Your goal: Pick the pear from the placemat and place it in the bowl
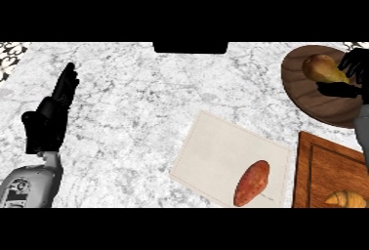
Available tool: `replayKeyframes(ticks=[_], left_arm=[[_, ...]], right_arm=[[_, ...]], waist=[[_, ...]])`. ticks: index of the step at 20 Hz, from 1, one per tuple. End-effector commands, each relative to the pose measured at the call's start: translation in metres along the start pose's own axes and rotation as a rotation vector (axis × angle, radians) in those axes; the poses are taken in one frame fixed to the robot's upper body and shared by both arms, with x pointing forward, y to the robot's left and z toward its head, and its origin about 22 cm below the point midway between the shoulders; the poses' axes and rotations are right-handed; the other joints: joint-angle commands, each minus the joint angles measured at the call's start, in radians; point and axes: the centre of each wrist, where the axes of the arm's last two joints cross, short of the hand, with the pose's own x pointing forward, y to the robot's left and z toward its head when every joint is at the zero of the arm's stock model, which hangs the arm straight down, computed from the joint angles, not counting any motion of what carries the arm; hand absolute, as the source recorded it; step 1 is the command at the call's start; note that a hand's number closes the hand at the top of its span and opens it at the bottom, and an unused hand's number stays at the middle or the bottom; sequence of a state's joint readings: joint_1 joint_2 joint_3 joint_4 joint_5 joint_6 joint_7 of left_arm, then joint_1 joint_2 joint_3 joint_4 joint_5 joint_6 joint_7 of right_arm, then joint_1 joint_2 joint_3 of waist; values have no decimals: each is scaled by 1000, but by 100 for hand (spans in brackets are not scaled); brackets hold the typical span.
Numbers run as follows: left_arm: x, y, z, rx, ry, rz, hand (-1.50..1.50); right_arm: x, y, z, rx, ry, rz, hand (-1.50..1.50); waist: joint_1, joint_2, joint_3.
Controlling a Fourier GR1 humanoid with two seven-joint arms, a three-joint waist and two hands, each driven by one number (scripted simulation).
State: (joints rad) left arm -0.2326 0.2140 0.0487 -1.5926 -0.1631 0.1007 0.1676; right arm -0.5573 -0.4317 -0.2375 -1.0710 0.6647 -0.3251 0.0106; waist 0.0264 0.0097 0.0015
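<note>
Counter (144, 107): pale marbled stone lay under everything, with the placemat on it right of its middle
Placemat (216, 156): a cream cloth sheet lay flat and turned at an angle, one corner pointing away from the robot
Bowl (310, 100): a dark wooden, round bowl stood beyond the placemat's far right side, apart from its edge
Board (317, 171): a brown wooden board with a raised rim lay just beside the placemat's right edge, between the placemat and the view's right border
Left hand (47, 122): it rested well to the left of the placemat, fingers straight and together, pointing away, holding nothing; its grey forearm (29, 185) came in below it
Right hand (355, 66): it was over the bowl, beyond the placemat's right corner, with fingers and thumb curled round the pear
Sweet potato (252, 183): reddish-brown and long, it lay on the placemat's near right part, apart from both hands
Pear (324, 69): yellow-brown, off the placemat, it sat within the bowl's rim in the right hand's clasp; whether it touched the bowl's floor could not be told
Croissant (346, 198): golden, it lay on the board's near end, right of the placemat
Dark block (190, 47): it sat at the counter's far edge, straight beyond the placemat
</note>
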Motion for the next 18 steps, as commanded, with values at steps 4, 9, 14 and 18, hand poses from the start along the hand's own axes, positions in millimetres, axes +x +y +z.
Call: replayKeyframes(ticks=[4,9,14,18], left_arm=[[3,-19,0,-21,-40,-9,0],[3,-10,-3,-17,-40,11,0],[1,-21,-4,-38,-45,25,0],[13,-12,-8,-29,-31,15,0]], right_arm=[[-46,21,-17,-50,55,132,150],[-65,11,-26,15,175,-10,150],[-72,13,-24,100,145,-149,-150],[-78,14,-21,79,109,-274,-150]], waist=[[22,10,2],[38,18,3],[40,25,5],[38,21,6]])
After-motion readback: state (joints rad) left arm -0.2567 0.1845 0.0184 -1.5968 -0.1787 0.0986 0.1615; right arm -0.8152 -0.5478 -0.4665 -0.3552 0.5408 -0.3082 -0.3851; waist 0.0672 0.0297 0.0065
